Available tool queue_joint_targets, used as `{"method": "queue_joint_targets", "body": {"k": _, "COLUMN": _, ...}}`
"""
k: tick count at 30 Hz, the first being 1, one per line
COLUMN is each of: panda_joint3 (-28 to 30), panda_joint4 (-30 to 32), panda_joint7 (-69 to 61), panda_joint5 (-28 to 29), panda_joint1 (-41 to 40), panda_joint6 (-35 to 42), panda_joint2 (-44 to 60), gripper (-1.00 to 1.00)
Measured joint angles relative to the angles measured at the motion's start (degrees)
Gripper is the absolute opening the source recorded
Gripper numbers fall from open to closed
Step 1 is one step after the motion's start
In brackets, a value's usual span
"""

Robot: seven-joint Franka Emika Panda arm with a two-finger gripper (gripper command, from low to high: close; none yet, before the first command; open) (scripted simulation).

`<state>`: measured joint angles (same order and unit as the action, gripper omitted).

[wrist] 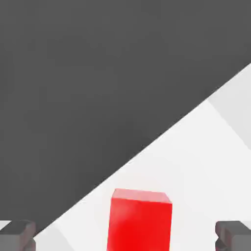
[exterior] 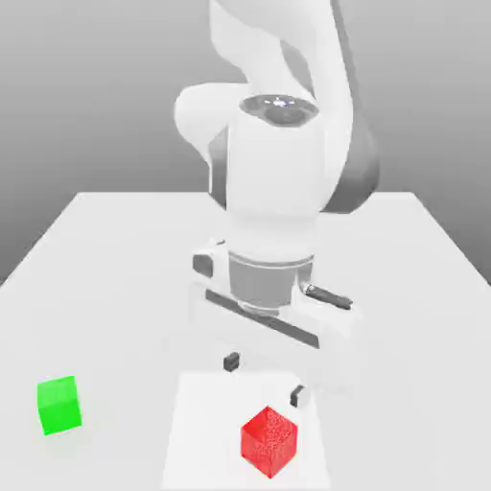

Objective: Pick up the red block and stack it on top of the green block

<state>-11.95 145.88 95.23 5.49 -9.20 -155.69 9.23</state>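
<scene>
The white 2-finger gripper (exterior: 266, 380) hovered with its fingers spread wide, holding nothing. The red cube-shaped block (exterior: 268, 442) sat on the bright white rectangle (exterior: 206, 432); the green cube-shaped block (exterior: 59, 406) lay well apart, toward the exterior view's left.

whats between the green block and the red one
In the exterior view, a bright white patch lies partly between the green block and red block, with bare pale table beside it.

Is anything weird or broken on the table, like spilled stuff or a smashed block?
Nothing looks spilled or broken. The bright red cube-shaped block sits with a corner toward the exterior view's bottom edge, turned differently from the bright green cube-shaped block, but both look whole.
</scene>
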Motion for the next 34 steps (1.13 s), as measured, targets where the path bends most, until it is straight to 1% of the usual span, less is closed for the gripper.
{"method": "queue_joint_targets", "body": {"k": 4, "panda_joint3": 2.93, "panda_joint4": -0.92, "panda_joint7": 3.26, "panda_joint5": 3.19, "panda_joint1": 2.29, "panda_joint6": -6.48, "panda_joint2": 8.25, "gripper": 0.0}}
{"method": "queue_joint_targets", "body": {"k": 5, "panda_joint3": 3.84, "panda_joint4": -1.21, "panda_joint7": 3.88, "panda_joint5": 4.0, "panda_joint1": 3.04, "panda_joint6": -8.03, "panda_joint2": 10.14, "gripper": -1.0}}
{"method": "queue_joint_targets", "body": {"k": 12, "panda_joint3": 4.0, "panda_joint4": -1.26, "panda_joint7": 4.02, "panda_joint5": 4.15, "panda_joint1": 3.18, "panda_joint6": -8.44, "panda_joint2": 10.52, "gripper": -1.0}}
{"method": "queue_joint_targets", "body": {"k": 17, "panda_joint3": 1.21, "panda_joint4": 0.2, "panda_joint7": 0.65, "panda_joint5": -0.36, "panda_joint1": 1.19, "panda_joint6": -1.09, "panda_joint2": 1.61, "gripper": -1.0}}
{"method": "queue_joint_targets", "body": {"k": 23, "panda_joint3": 8.9, "panda_joint4": 0.6, "panda_joint7": -6.85, "panda_joint5": -3.55, "panda_joint1": -8.74, "panda_joint6": 2.8, "panda_joint2": -2.74, "gripper": -1.0}}
{"method": "queue_joint_targets", "body": {"k": 26, "panda_joint3": 13.47, "panda_joint4": 0.69, "panda_joint7": -11.08, "panda_joint5": -5.13, "panda_joint1": -16.61, "panda_joint6": 4.22, "panda_joint2": -4.37, "gripper": -1.0}}
{"method": "queue_joint_targets", "body": {"k": 27, "panda_joint3": 14.93, "panda_joint4": 0.22, "panda_joint7": -12.87, "panda_joint5": -5.86, "panda_joint1": -19.27, "panda_joint6": 3.89, "panda_joint2": -3.58, "gripper": -1.0}}
{"method": "queue_joint_targets", "body": {"k": 28, "panda_joint3": 15.4, "panda_joint4": -0.08, "panda_joint7": -13.88, "panda_joint5": -6.37, "panda_joint1": -20.28, "panda_joint6": 2.74, "panda_joint2": -2.13, "gripper": -1.0}}
{"method": "queue_joint_targets", "body": {"k": 31, "panda_joint3": 15.6, "panda_joint4": -0.56, "panda_joint7": -15.44, "panda_joint5": -7.74, "panda_joint1": -21.0, "panda_joint6": -2.46, "panda_joint2": 3.58, "gripper": -1.0}}
{"method": "queue_joint_targets", "body": {"k": 32, "panda_joint3": 15.51, "panda_joint4": -0.62, "panda_joint7": -15.62, "panda_joint5": -7.93, "panda_joint1": -21.13, "panda_joint6": -3.47, "panda_joint2": 4.65, "gripper": 1.0}}
{"method": "queue_joint_targets", "body": {"k": 34, "panda_joint3": 15.51, "panda_joint4": -0.62, "panda_joint7": -15.62, "panda_joint5": -7.93, "panda_joint1": -21.13, "panda_joint6": -3.47, "panda_joint2": 4.65, "gripper": 1.0}}
